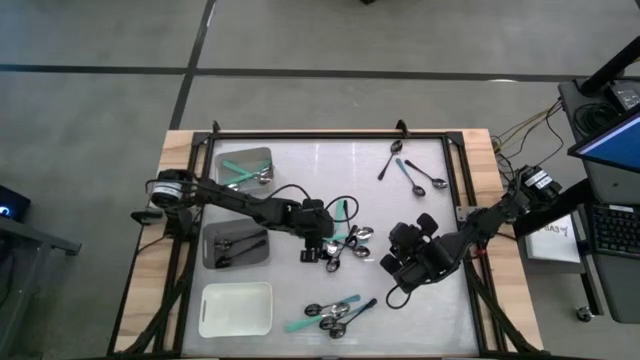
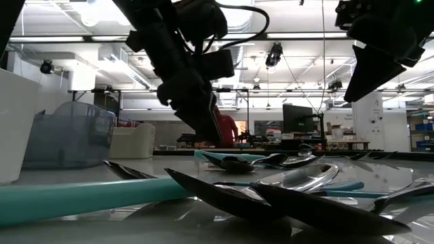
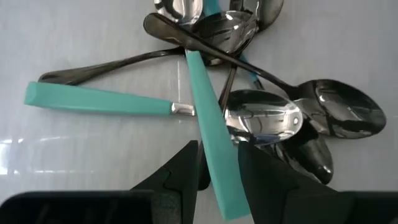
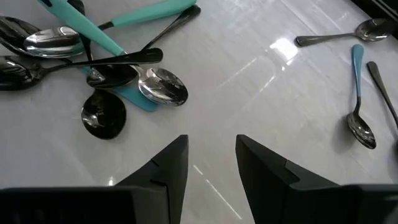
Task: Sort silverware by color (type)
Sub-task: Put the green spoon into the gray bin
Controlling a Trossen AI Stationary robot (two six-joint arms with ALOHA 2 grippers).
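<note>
While a few spoons already sit in trays, most of the silverware is unsorted, so I judge the job under halfway. The upper grey tray (image 1: 243, 153) holds teal-handled spoons (image 1: 240, 172), the second grey tray (image 1: 212, 258) holds dark spoons (image 1: 240, 244), and the white tray (image 1: 235, 309) looks bare. Left on the table (image 1: 300, 180): a tangled centre pile (image 1: 345, 243) of teal, black and blue pieces, a near-edge cluster (image 1: 335, 315), and three loose spoons by the far right corner (image 1: 412, 172). The left gripper (image 3: 216, 167) is down on the centre pile, fingers partly spread either side of a teal handle (image 3: 208, 130) with gaps showing on both sides, so not yet gripping it. The right gripper (image 4: 211, 163) hovers above bare table just right of that pile, fingers parted, holding nothing. Teal into the upper tray looks like the step in hand. The crossed handles may drag neighbours along when one is lifted. Blue-handled ones have no started tray yet, presumably the white one.
</note>
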